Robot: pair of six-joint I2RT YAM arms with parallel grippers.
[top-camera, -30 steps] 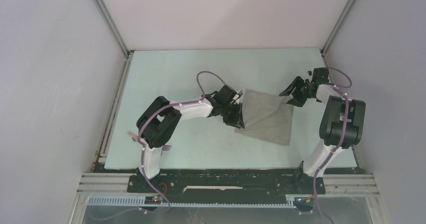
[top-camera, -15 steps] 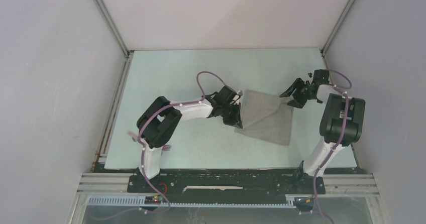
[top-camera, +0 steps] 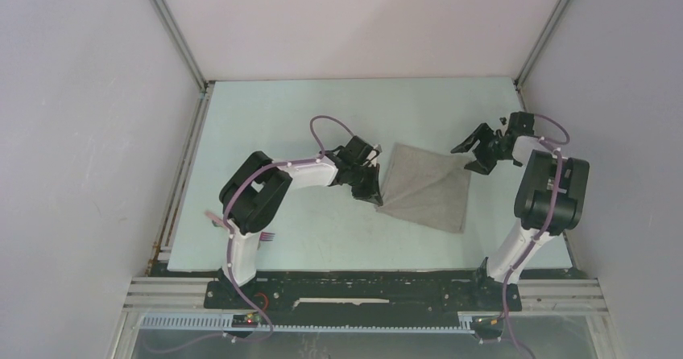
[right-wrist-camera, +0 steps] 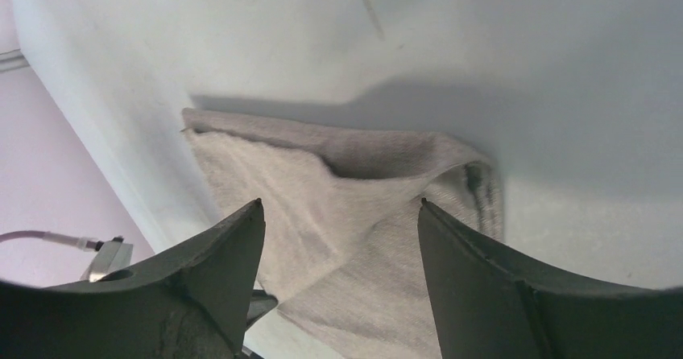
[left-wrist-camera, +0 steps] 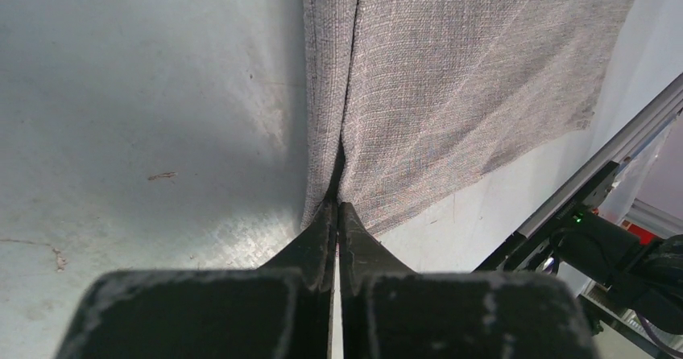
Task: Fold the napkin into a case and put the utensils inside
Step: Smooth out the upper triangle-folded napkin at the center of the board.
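Top external view: the napkin (top-camera: 427, 190) is lying flat on the table (top-camera: 274, 117), right of centre, between the two arms. The left gripper (top-camera: 374, 191) is sitting at the cloth's near-left edge. The right gripper (top-camera: 475, 150) is hovering just beside the far-right corner. Thin pinkish streaks by the left arm's base may be the utensils (top-camera: 268, 236) (too small to confirm); they are lying well apart from the cloth.

Left wrist view: the left gripper (left-wrist-camera: 338, 210) is fully closed, its tips pinching a ridge of fabric at the napkin's edge, which is rising into a pleat ahead of them. More than one layer appears caught.

Right wrist view: the right gripper (right-wrist-camera: 340, 206) is standing wide open and holding nothing. The napkin's corner (right-wrist-camera: 266, 182) is lying below and between its fingers, with one lip lifting off the table.

Assessment: a fold is being set up. To do it well, the right gripper should be descending onto that raised lip and closing on the top layer only. Both arms should then be lifting and carrying evenly, so the crease is landing straight and not skewing.
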